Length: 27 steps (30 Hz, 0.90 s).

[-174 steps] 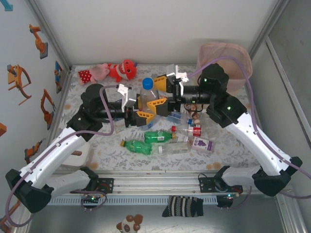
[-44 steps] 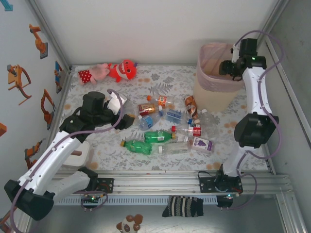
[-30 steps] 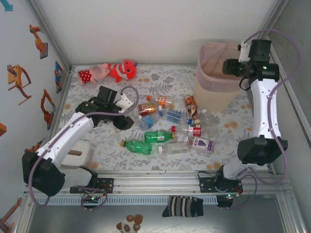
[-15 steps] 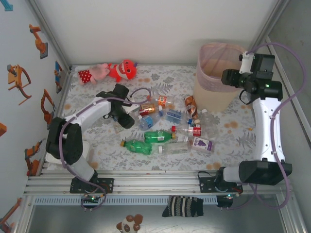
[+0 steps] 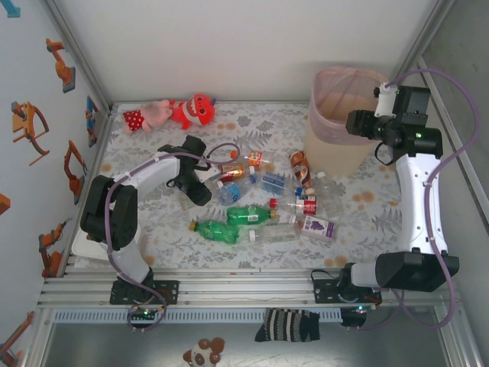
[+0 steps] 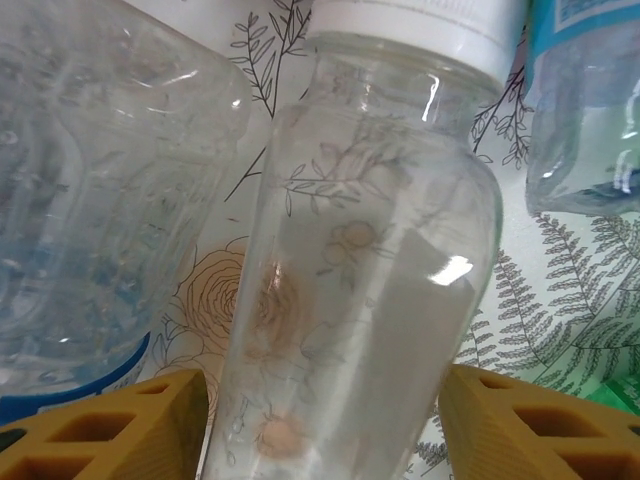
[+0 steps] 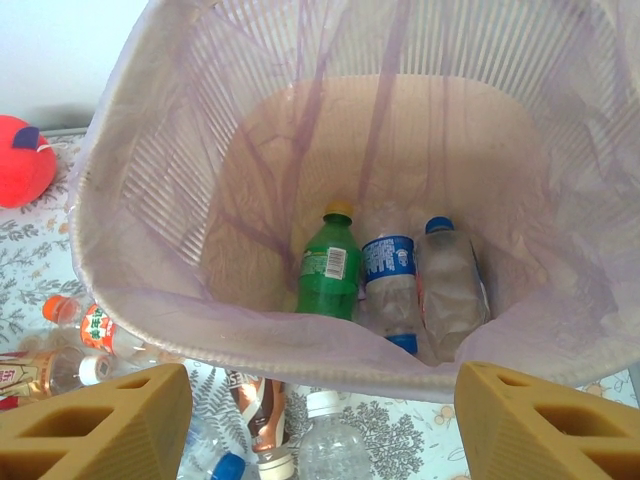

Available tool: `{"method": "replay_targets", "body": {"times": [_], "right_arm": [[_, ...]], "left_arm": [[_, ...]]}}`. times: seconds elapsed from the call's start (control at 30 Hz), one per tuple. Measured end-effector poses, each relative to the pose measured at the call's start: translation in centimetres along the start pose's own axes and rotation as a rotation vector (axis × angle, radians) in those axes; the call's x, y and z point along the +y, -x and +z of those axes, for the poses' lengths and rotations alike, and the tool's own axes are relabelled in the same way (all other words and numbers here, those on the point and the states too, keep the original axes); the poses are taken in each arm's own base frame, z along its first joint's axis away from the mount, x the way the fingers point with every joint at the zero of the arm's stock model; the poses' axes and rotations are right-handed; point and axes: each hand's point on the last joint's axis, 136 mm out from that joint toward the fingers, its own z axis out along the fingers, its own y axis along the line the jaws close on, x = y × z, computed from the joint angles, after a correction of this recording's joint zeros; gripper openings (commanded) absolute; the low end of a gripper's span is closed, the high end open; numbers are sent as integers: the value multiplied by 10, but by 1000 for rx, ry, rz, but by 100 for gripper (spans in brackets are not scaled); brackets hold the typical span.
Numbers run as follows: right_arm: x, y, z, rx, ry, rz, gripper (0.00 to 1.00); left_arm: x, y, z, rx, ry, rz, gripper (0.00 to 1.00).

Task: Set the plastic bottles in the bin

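A clear bottle with a white cap (image 6: 370,250) lies on the flowered cloth, and my left gripper (image 6: 322,400) is closing on its sides. Seen from above, my left gripper (image 5: 197,191) is low at the left end of the heap of plastic bottles. That heap includes two green ones (image 5: 248,215), a purple-labelled one (image 5: 317,226) and an orange-labelled one (image 5: 256,159). My right gripper (image 5: 359,122) hangs open and empty by the near rim of the bin (image 5: 340,145). Inside the bin (image 7: 120,160) lie a green bottle (image 7: 330,265), a blue-labelled one (image 7: 388,270) and a clear one (image 7: 450,280).
Red and pink plush toys (image 5: 191,111) lie at the back left of the table. Two more clear bottles (image 6: 90,200) press close on either side of the one between my left fingers. A brown-labelled bottle (image 7: 250,405) and a white-capped one (image 7: 330,445) lie just in front of the bin.
My left arm has swung forward and down into the heap, and its jaws are now closing round the clear bottle. The right gripper has moved across and down to beside the bin, still open.
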Motion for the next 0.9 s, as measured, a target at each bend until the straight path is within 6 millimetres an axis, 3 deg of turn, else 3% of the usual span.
{"method": "replay_targets", "body": {"times": [0.27, 0.53, 0.9], "right_arm": [[1, -1, 0, 2, 7, 7, 69], [3, -1, 0, 2, 15, 7, 69], [4, -2, -3, 12, 17, 7, 69]], "left_arm": [[-2, -13, 9, 64, -9, -6, 57], [-7, -43, 12, 145, 5, -6, 55], [-5, -53, 9, 180, 31, -3, 45]]}}
